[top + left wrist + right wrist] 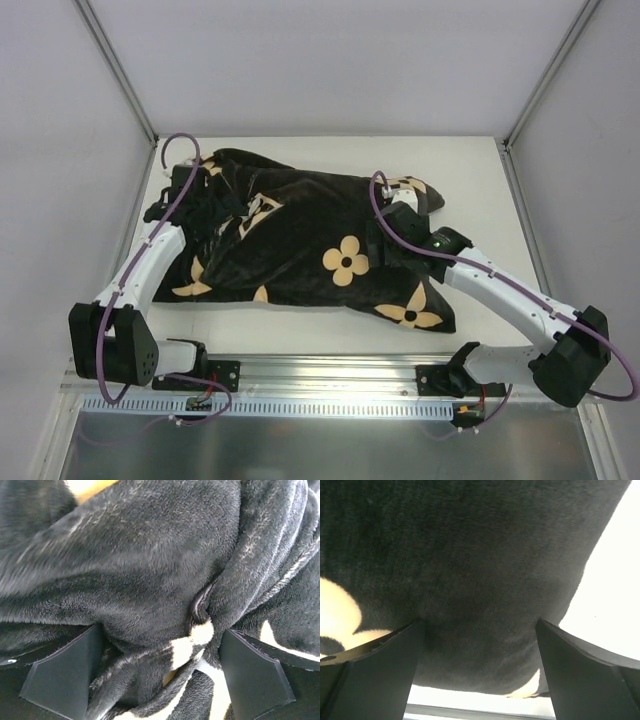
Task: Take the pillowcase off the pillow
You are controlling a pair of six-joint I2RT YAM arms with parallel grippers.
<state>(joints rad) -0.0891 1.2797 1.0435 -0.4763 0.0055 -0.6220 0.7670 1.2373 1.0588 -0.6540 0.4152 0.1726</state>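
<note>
The black plush pillowcase with tan flower and star motifs lies across the table, bulging. The white pillow is hidden inside it. My left gripper is at the case's far left end. In the left wrist view it is open wide, with bunched folds of pillowcase between the fingers. My right gripper is at the case's right end. In the right wrist view it is open wide, and its fingers are above smooth black pillowcase.
The white table shows around the case, with metal frame posts at the back corners and white walls on each side. A metal rail runs along the near edge by the arm bases.
</note>
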